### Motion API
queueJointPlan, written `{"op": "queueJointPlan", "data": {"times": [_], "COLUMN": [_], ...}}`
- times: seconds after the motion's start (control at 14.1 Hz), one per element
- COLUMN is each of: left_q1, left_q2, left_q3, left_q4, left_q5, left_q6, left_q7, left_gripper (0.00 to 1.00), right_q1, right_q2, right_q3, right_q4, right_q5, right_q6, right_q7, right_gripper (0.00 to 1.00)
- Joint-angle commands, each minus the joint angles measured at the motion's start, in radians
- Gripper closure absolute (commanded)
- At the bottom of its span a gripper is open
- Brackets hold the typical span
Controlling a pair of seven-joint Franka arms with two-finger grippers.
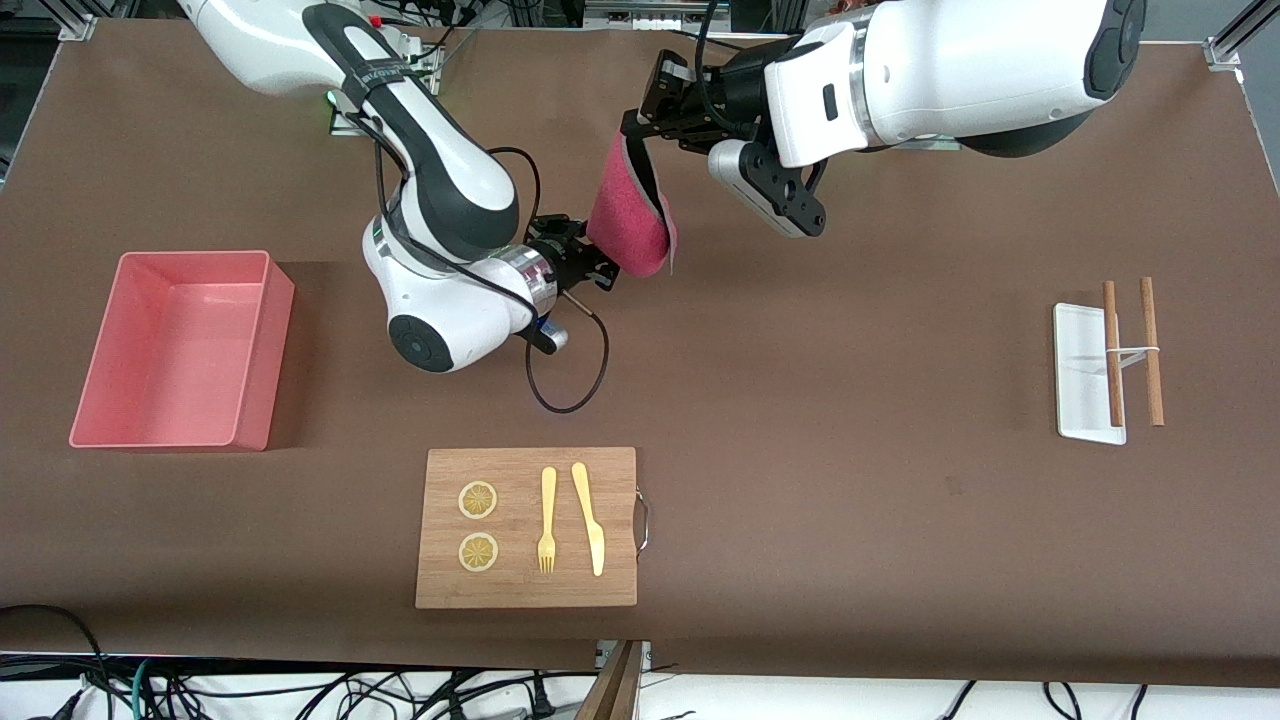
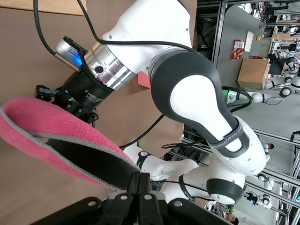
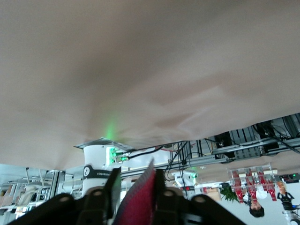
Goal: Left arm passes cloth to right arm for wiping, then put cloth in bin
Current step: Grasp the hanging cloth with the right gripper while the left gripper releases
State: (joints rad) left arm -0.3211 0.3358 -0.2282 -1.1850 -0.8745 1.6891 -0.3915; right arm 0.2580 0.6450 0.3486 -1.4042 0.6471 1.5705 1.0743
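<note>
My left gripper (image 1: 640,120), upper centre of the front view, wrist level, is clenched on the top edge of the cloth (image 1: 630,215).
My right gripper (image 1: 590,262), forearm bent at mid-frame, has its fingers (image 3: 161,187) either side of the cloth's lower edge; whether they pinch it, I cannot tell.
Cloth: pink terry, grey edging, dark reverse, hanging curled above the table (image 1: 800,450).
Bin (image 1: 180,350): pink plastic tub, low walls, left of frame.
Hidden: right fingertips, masked by the cloth in the front view.
</note>
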Motion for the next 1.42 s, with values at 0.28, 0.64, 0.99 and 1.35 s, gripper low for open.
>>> {"op": "queueJointPlan", "data": {"times": [0.28, 0.64, 0.99, 1.35], "left_q1": [-0.006, -0.007, 0.002, 0.057], "left_q2": [0.017, 0.012, 0.009, -0.021], "left_q3": [0.006, 0.006, 0.006, 0.018], "left_q4": [0.033, 0.035, 0.035, 0.031], "left_q5": [-0.024, -0.017, -0.015, 0.116], "left_q6": [0.001, 0.000, -0.003, -0.058], "left_q7": [-0.004, -0.006, -0.009, -0.009], "left_gripper": [1.00, 0.00, 0.00, 0.00], "right_q1": [-0.045, -0.083, -0.123, -0.169], "right_q2": [0.001, -0.008, -0.031, -0.050], "right_q3": [0.009, -0.023, -0.095, -0.157], "right_q4": [0.004, 0.016, 0.102, 0.189], "right_q5": [0.031, 0.017, -0.076, -0.269], "right_q6": [-0.064, -0.067, -0.210, -0.375], "right_q7": [0.021, 0.007, -0.101, -0.331], "right_gripper": [1.00, 1.00, 1.00, 1.00]}}
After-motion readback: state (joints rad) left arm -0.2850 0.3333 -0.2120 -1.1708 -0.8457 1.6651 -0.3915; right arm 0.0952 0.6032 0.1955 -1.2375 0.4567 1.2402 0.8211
